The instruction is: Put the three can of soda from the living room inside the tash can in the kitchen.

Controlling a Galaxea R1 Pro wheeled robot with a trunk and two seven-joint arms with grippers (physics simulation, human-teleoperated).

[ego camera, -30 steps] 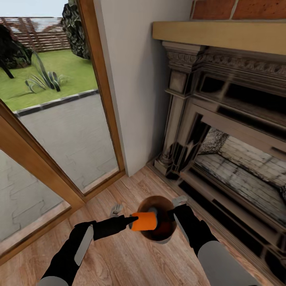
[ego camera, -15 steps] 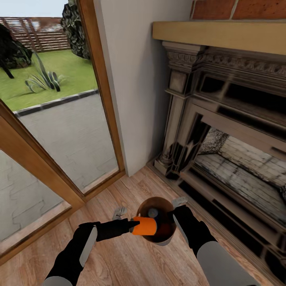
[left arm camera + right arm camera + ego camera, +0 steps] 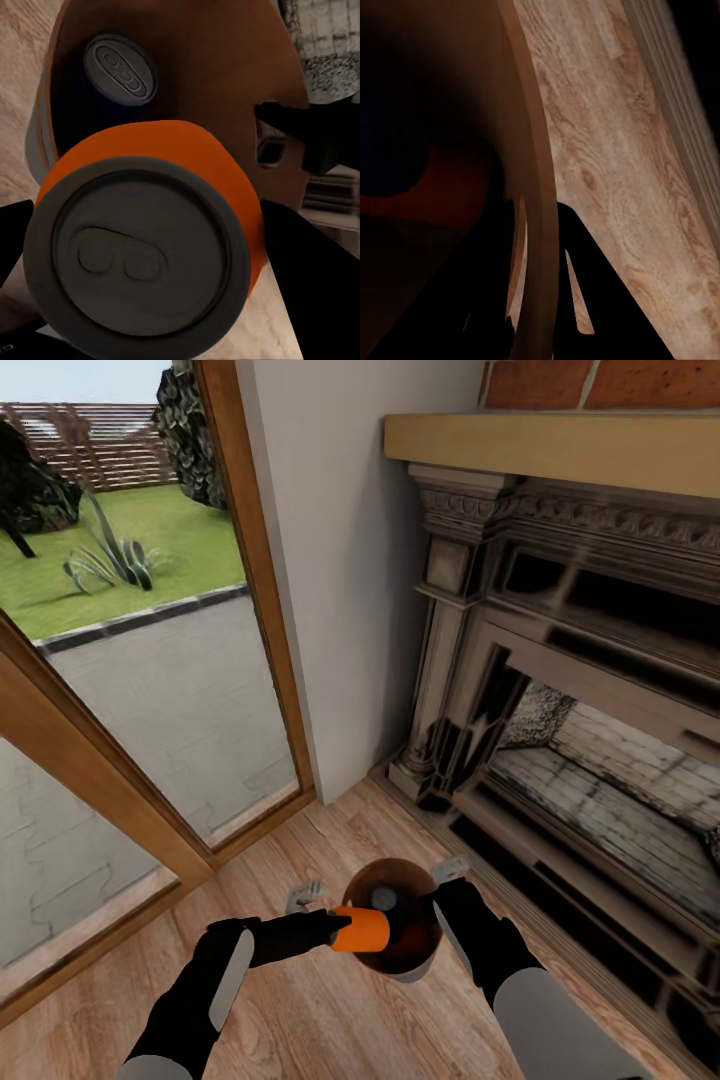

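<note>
A: What does the head view show?
B: The left gripper pinches an orange soda can lying on its side, held over the near-left rim of the brown trash can. A dark blue can with a silvery top stands inside the bin. The right gripper sits at the bin's right rim. All this hangs above the light wood floor, close in front of the carved fireplace, with a glass door to the left

A: And the left wrist view?
B: The orange soda can faces the camera end-on, its grey lid up close, dark fingers pressed against its sides. Beyond it the trash can opens, with the dark blue can upright inside

A: The right wrist view?
B: The right gripper is clamped across the trash can wall, one finger inside, one outside. Wood floor lies beyond
</note>
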